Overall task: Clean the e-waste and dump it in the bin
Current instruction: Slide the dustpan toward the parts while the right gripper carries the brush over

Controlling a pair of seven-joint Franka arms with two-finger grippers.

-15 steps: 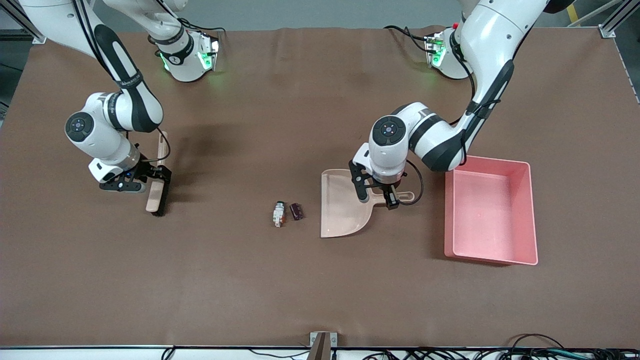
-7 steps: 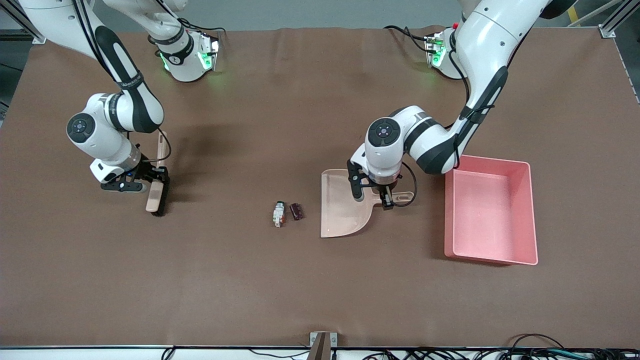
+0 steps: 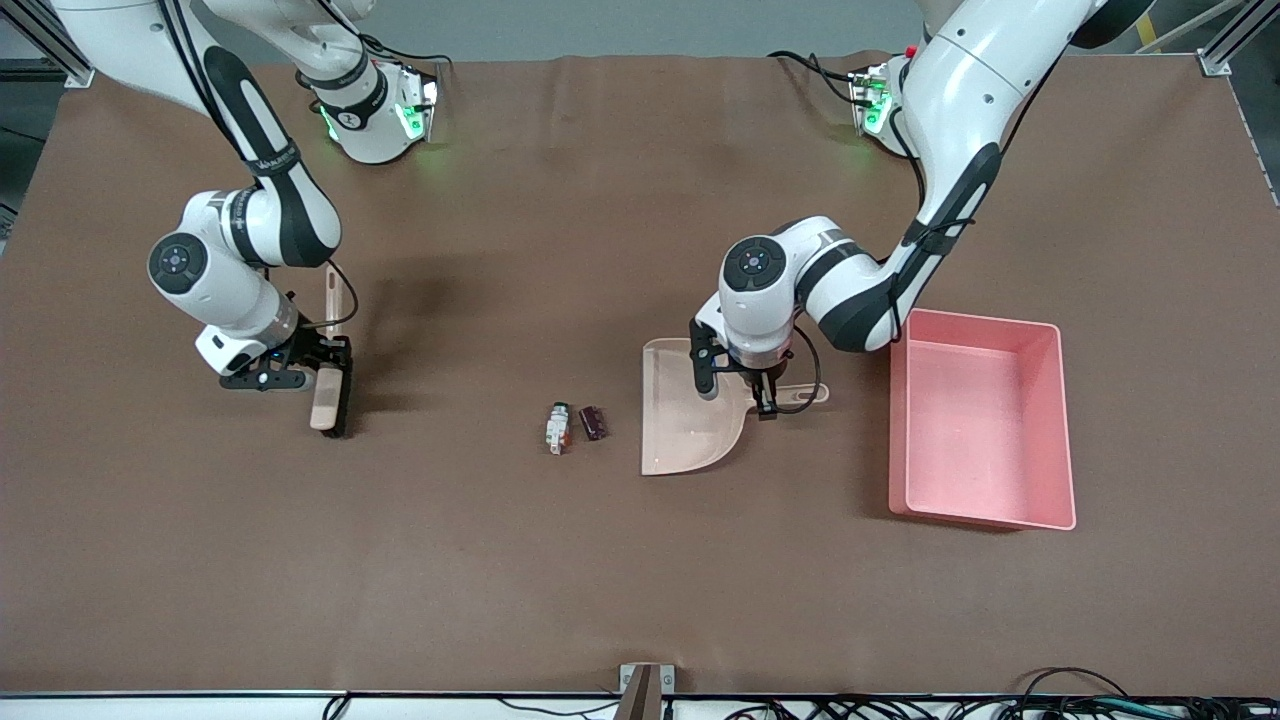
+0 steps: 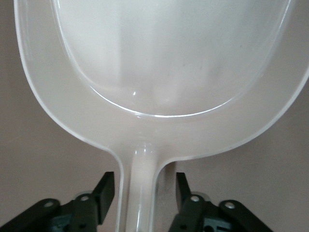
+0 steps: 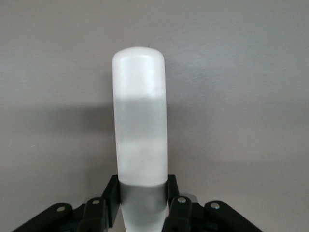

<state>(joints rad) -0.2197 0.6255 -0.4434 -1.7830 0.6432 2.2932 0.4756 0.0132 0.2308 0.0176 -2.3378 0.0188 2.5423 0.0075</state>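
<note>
The e-waste lies on the brown table: a white oblong piece (image 3: pixel 557 428) and, close beside it, a dark maroon block (image 3: pixel 594 422). The beige dustpan (image 3: pixel 690 410) lies flat next to them, mouth toward them. My left gripper (image 3: pixel 735 385) is open, its fingers astride the dustpan's handle (image 4: pixel 140 193) without touching it; the pan (image 4: pixel 169 72) fills the left wrist view. My right gripper (image 3: pixel 325 362) is shut on a beige brush (image 3: pixel 328 400) with dark bristles, toward the right arm's end of the table; its handle (image 5: pixel 140 121) sticks out between the fingers. The pink bin (image 3: pixel 1062 430) stands beside the dustpan's handle end.
The table (image 3: pixel 640 580) is covered with a brown mat. Both arm bases stand at the edge farthest from the front camera. Cables and a bracket (image 3: pixel 643 690) lie along the near edge.
My right gripper has moved the brush a little toward the e-waste. My left gripper has come down a little over the dustpan's handle, still open.
</note>
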